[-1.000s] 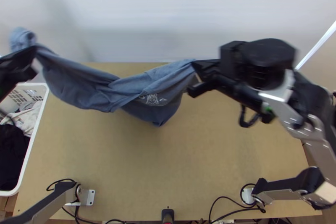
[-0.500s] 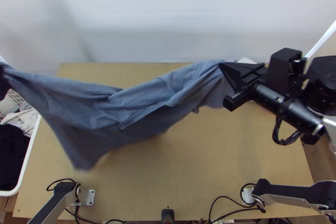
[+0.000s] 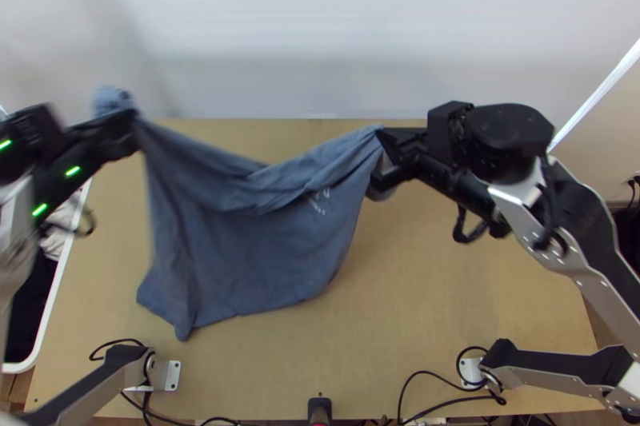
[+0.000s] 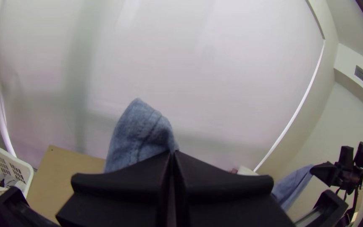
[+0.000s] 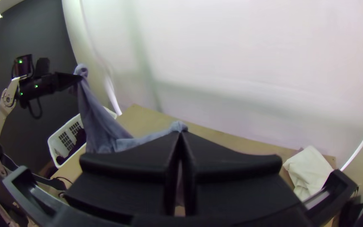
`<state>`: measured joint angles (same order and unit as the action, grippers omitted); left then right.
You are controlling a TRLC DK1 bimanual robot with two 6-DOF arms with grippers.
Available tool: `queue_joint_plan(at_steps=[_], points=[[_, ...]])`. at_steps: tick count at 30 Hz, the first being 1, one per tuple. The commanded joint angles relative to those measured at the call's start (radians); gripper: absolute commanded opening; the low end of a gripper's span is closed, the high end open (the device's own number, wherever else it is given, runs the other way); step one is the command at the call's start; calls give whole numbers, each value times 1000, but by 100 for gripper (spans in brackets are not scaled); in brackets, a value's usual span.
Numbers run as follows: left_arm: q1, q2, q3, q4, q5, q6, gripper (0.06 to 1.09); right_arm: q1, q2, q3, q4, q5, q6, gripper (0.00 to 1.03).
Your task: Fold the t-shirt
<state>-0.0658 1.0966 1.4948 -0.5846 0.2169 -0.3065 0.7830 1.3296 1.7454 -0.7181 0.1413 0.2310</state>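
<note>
The blue t-shirt (image 3: 248, 242) hangs between the two grippers above the table, sagging in the middle, its lower part draping toward the near left and a small print near its right side. At the upper left, my left gripper (image 3: 132, 126) is shut on one end, with a bunched bit of cloth sticking up past it. My right gripper (image 3: 382, 138) holds the other end right of centre. In the left wrist view the fingers of the left gripper (image 4: 172, 154) meet at the t-shirt (image 4: 139, 134). The right gripper (image 5: 181, 133) pinches a small tip of t-shirt (image 5: 177, 126), fingers together.
A white basket (image 3: 60, 282) with dark and light clothes stands at the table's left edge. Bare wooden table (image 3: 448, 290) lies on the near right. A white cloth (image 5: 309, 170) lies at the far right corner in the right wrist view. Cables run along the near edge.
Both grippers swung outward and then back inward, the left to the right and the right to the left. The t-shirt was stretched wide, and now its lower part hangs lower and more open.
</note>
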Motion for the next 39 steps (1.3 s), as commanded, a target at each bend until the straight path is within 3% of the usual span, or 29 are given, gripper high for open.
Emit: queue_joint_plan(at_steps=[1, 8, 19, 23, 24, 25, 30, 31, 36, 39], points=[[-20, 121, -18, 108, 6, 35, 9, -51, 25, -37, 72, -12, -12, 3], [-68, 514, 189, 229, -10, 38, 9, -145, 77, -50, 147, -12, -7, 3], [-180, 1126, 775, 224, -85, 37, 9, -286, 194, -139, 289, -35, 8, 3], [-224, 1194, 806, 318, -137, 44, 10, -321, 257, -135, 339, -48, 22, 3], [-236, 1198, 806, 319, -136, 44, 12, -326, 264, -133, 344, -49, 25, 3], [-247, 1198, 805, 308, -137, 46, 23, -329, 270, -132, 344, -49, 28, 3], [-267, 1165, 768, 236, -136, 79, 96, -330, 270, -145, 344, -49, 41, 3], [-266, 1155, 759, 227, -136, 84, 106, -330, 269, -147, 342, -49, 44, 3], [-227, 1053, 757, 104, -136, 89, 105, -329, 258, -158, 342, -51, 50, 3], [-221, 944, 705, 14, -136, 176, 105, -326, 253, -173, 344, -51, 54, 3]])
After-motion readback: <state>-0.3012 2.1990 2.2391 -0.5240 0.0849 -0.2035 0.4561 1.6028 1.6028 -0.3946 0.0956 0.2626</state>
